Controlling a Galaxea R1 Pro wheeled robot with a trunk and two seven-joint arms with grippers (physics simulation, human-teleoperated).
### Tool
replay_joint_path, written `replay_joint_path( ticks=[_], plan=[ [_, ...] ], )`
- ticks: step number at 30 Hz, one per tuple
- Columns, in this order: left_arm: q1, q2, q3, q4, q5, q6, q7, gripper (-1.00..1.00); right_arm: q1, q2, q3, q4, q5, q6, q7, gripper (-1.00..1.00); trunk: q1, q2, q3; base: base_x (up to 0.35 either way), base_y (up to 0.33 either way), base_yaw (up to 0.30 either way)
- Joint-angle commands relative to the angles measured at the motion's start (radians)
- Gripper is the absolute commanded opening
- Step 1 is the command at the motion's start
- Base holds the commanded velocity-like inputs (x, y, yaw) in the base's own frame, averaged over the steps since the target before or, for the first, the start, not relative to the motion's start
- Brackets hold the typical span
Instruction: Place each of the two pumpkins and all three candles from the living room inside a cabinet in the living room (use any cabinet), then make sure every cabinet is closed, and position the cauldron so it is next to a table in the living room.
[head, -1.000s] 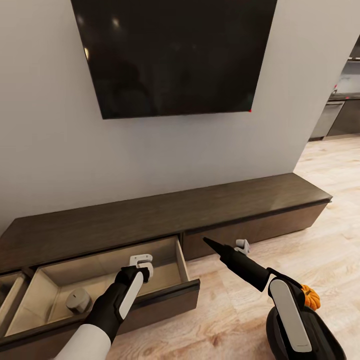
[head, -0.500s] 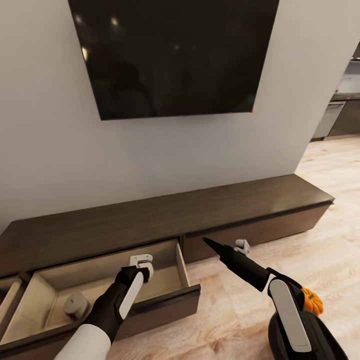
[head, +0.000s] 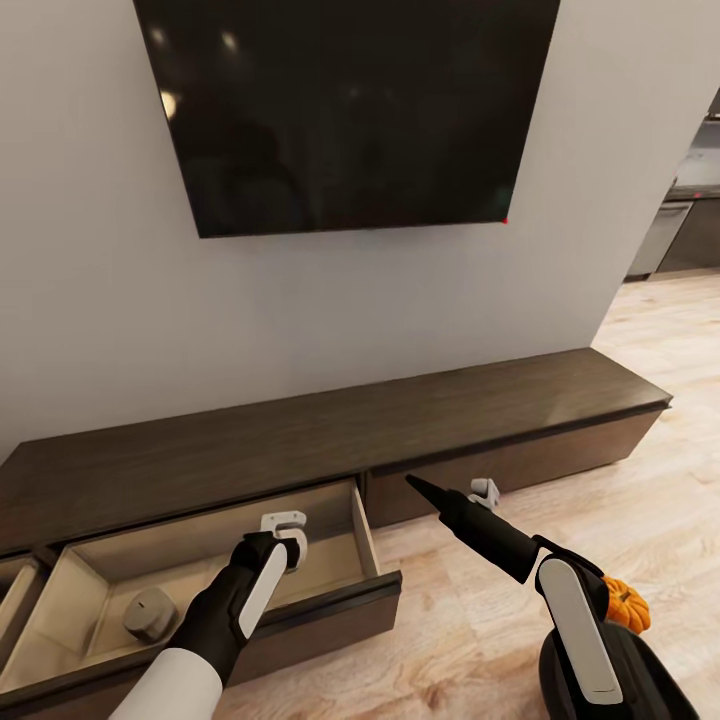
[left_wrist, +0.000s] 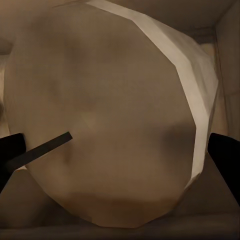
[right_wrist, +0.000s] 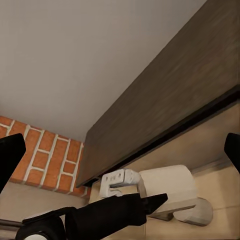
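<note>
The cabinet (head: 330, 430) runs along the wall, with one drawer (head: 365, 535) pulled out and pale wood inside. My left gripper (head: 283, 530) hangs over that drawer, shut on a beige candle (left_wrist: 110, 115) that spans the gap between its fingers. The same candle (right_wrist: 167, 185) sticks out sideways from the gripper. Another candle (head: 148, 614) lies in the drawer's left part. My right gripper (head: 484, 492) stands open and empty in front of the closed drawer front. A pumpkin (head: 628, 606) sits behind the black cauldron (head: 650, 680) at the lower right, partly hidden by my right forearm.
A big dark TV (head: 350, 110) hangs on the wall above the cabinet. A second open drawer (head: 12, 590) shows at the far left edge. Wooden floor (head: 660, 470) stretches to the right toward grey kitchen units (head: 670, 235). A brick wall (right_wrist: 45, 160) is beyond the cabinet's end.
The whole picture has shifted slightly, so the camera has moved. Both arms, the held candle and the pumpkin keep their places.
</note>
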Motion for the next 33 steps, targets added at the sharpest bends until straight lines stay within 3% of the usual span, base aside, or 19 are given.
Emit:
replay_joint_path(
  ticks=[1,11,33],
  plan=[
    [-0.001,0.000,-0.002,-0.002,0.010,0.002,0.007,-1.00,-0.001,0.001,-0.003,0.000,0.002,0.007,0.005,1.00,0.004,-0.008,-0.004,0.000,0.000,0.000],
    [-0.001,-0.001,0.000,-0.005,0.010,0.028,0.007,-1.00,-0.001,0.002,-0.001,0.001,0.002,0.007,0.005,1.00,0.042,-0.078,-0.035,0.000,0.000,0.000],
    [-0.001,0.000,0.005,-0.056,0.012,0.043,0.007,-1.00,-0.001,0.003,-0.001,0.001,0.002,0.005,0.005,1.00,0.046,-0.085,-0.039,0.000,0.000,0.000]
  ],
)
